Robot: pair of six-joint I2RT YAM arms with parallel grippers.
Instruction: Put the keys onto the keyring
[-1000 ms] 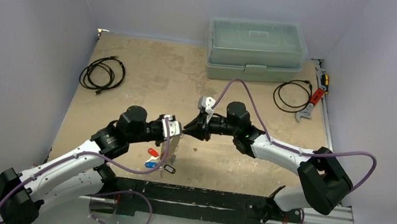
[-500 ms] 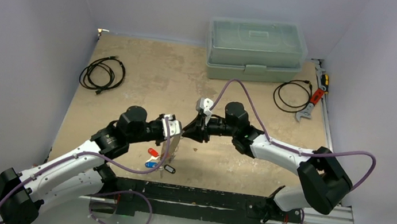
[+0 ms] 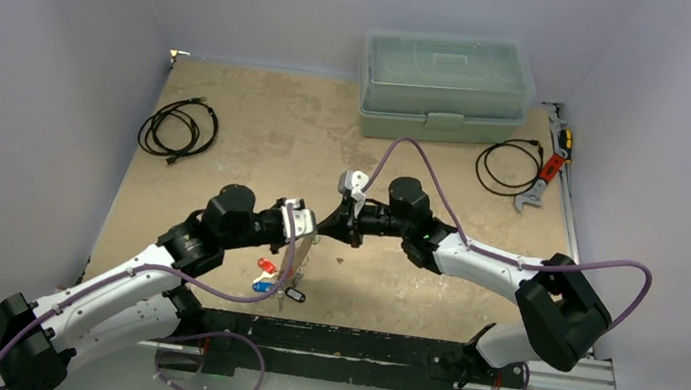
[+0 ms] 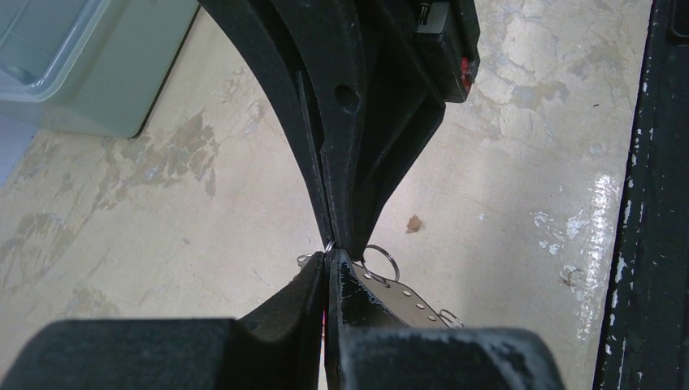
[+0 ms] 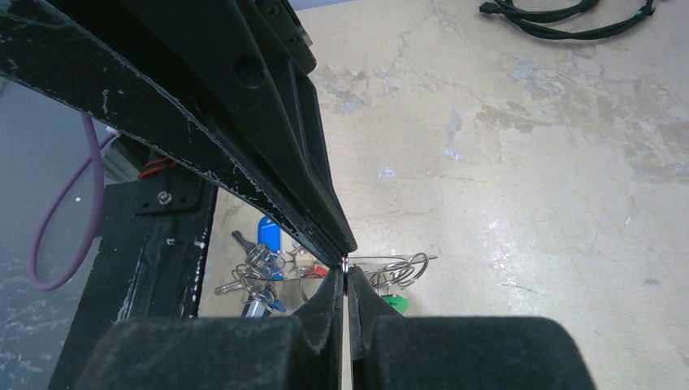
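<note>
My left gripper (image 3: 311, 224) and right gripper (image 3: 328, 223) meet tip to tip above the middle of the table. Both are shut on a thin silvery wire that I take for the keyring (image 4: 329, 245), pinched where the tips touch; it also shows in the right wrist view (image 5: 345, 262). More of the wire (image 5: 392, 262) runs right of my right gripper (image 5: 345, 275). The keys (image 3: 266, 275) are bunched below the left gripper, with a blue tag (image 5: 268, 231), a red tag (image 5: 319, 270) and a green tag (image 5: 396, 305). A flat tan strip with a row of holes hangs at my left gripper (image 4: 329, 258).
A grey-green lidded toolbox (image 3: 444, 87) stands at the back. A black cable coil (image 3: 179, 128) lies at the left, another (image 3: 509, 166) at the right beside a red-handled wrench (image 3: 539, 185). A black rail (image 3: 342, 341) runs along the near edge.
The right arm has edged slightly left, toward the left gripper. The left arm and the keys have hardly moved.
</note>
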